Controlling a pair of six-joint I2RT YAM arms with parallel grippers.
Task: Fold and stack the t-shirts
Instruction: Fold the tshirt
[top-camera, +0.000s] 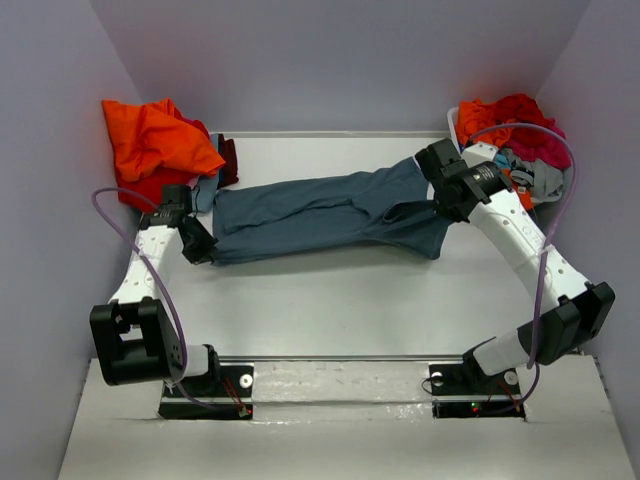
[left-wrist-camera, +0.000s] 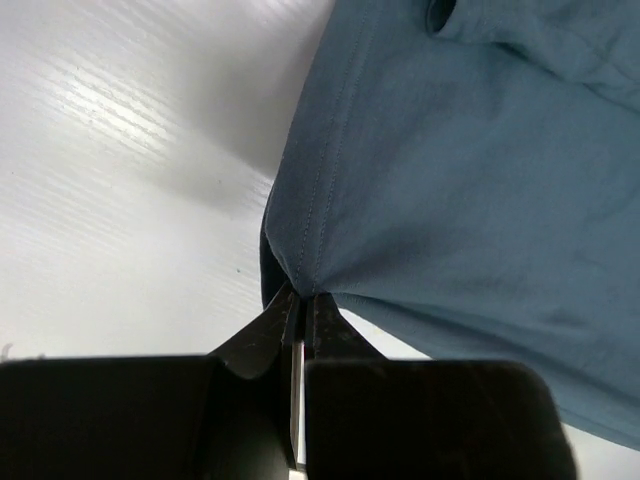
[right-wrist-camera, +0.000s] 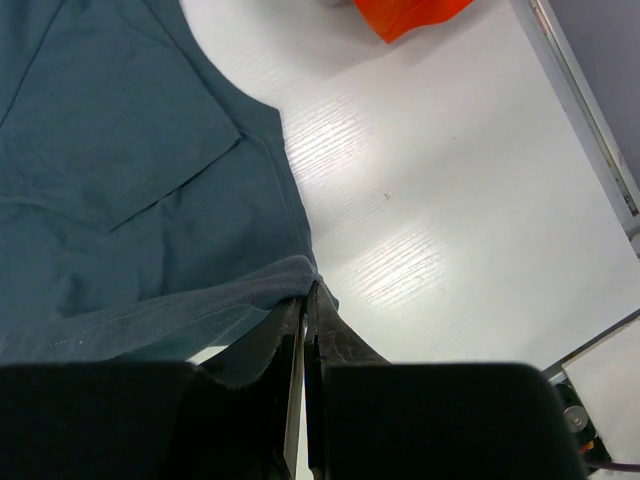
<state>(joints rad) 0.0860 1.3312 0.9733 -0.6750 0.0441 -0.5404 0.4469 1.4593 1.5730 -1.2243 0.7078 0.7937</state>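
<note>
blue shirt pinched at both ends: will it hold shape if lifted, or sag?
Likely floppy: the slate-blue shirt bunches into folds between the left gripper and right gripper, so the middle would probably sag. Seems light: thin cloth puckers at each pinch. Small edge pinches could slip if tugged.

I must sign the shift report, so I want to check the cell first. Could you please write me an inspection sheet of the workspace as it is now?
Surface: white glossy table.
Job's things: blue shirt stretched between both arms; orange heap at far left; mixed heap at far right, both unfolded.
Clutter: nothing seen.
End effectors: left end effector shut on the shirt's hem; right end effector shut on its opposite edge.
Cables: purple left cable loops beside its arm; right cable arches over the mixed heap.
Surroundings: plain grey walls on three sides.
</note>
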